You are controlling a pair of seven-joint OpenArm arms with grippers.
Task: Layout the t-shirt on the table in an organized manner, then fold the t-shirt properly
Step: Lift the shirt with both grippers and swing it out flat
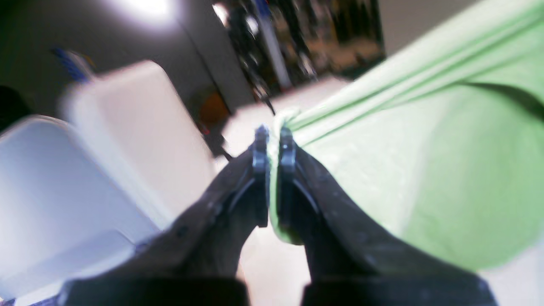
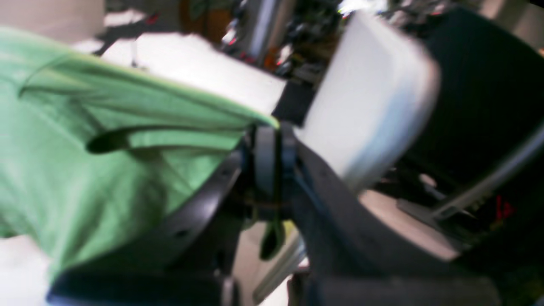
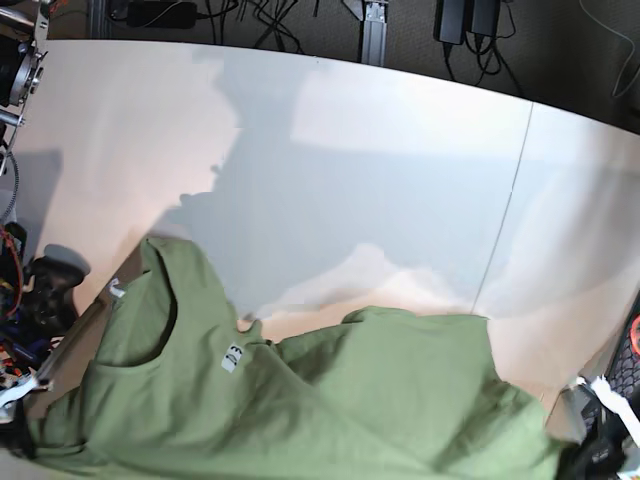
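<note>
1. Left gripper (image 1: 274, 144) clenched on a t-shirt (image 3: 330, 400) edge; right gripper (image 2: 275, 142) likewise.
2. Shirt hangs rumpled over the table's (image 3: 380, 170) near edge.
3. I'd pull both grips apart evenly, keeping tension, then lower it flat.

The t-shirt (image 3: 330, 400) bears a small white label (image 3: 232, 357) — print unreadable.
</note>
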